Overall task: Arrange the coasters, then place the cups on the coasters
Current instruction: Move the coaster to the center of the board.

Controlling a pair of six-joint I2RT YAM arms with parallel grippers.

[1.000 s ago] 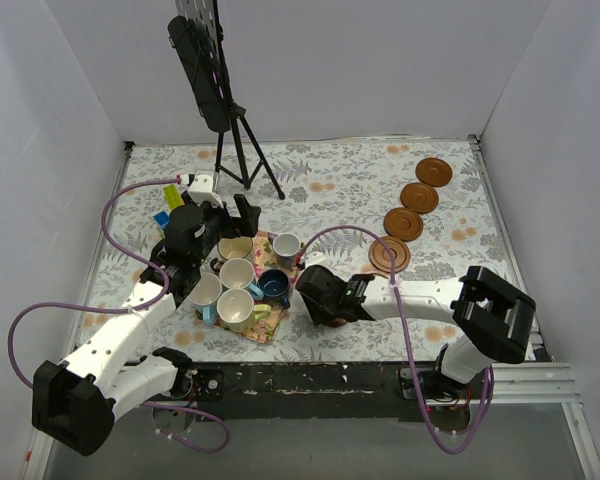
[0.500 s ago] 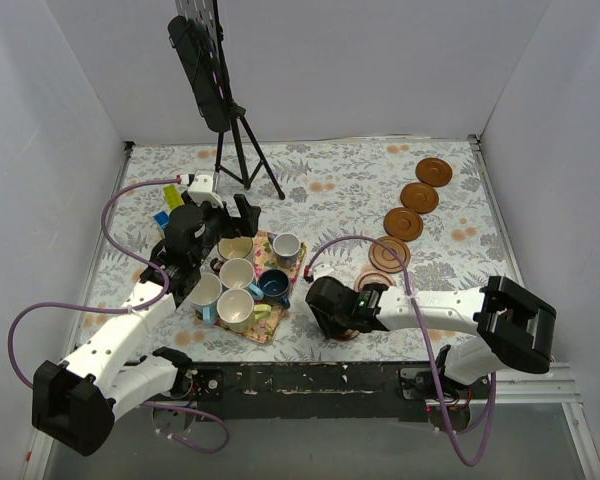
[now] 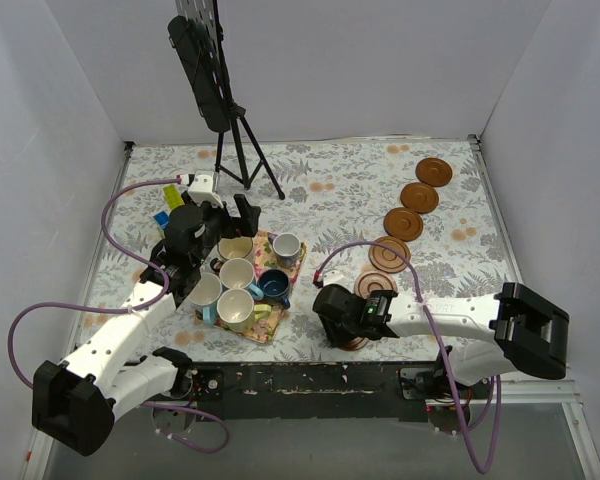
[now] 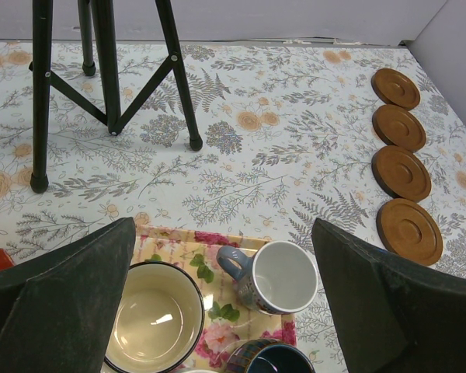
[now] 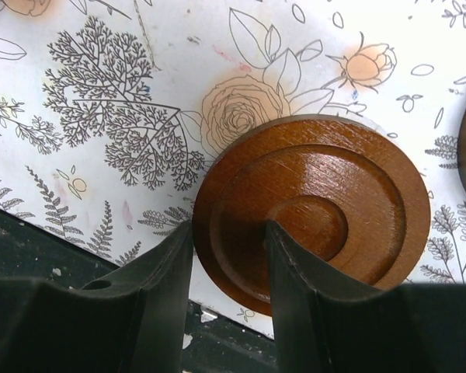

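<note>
Four brown coasters (image 3: 419,197) run in a line down the right side, with a fifth coaster (image 3: 377,284) below them. My right gripper (image 3: 346,322) is shut on the rim of a sixth coaster (image 5: 326,202), one finger outside the rim and one on its face (image 5: 229,233). That coaster lies flat near the table's front edge. Several cups (image 3: 238,272) crowd on the floral mat (image 3: 269,329) at the left. My left gripper (image 3: 232,215) hangs open above them (image 4: 224,229), over a cream cup (image 4: 154,315) and a grey-blue cup (image 4: 278,276), holding nothing.
A black tripod (image 3: 242,150) stands at the back left, its legs (image 4: 109,70) just beyond the mat. Colourful blocks (image 3: 168,200) lie left of the cups. The dark front edge of the table (image 5: 78,256) is right beside the held coaster. White walls enclose the table.
My right gripper has slid the coaster toward the front edge and slightly right, uncovering the fifth coaster. The left arm and the cups have not moved.
</note>
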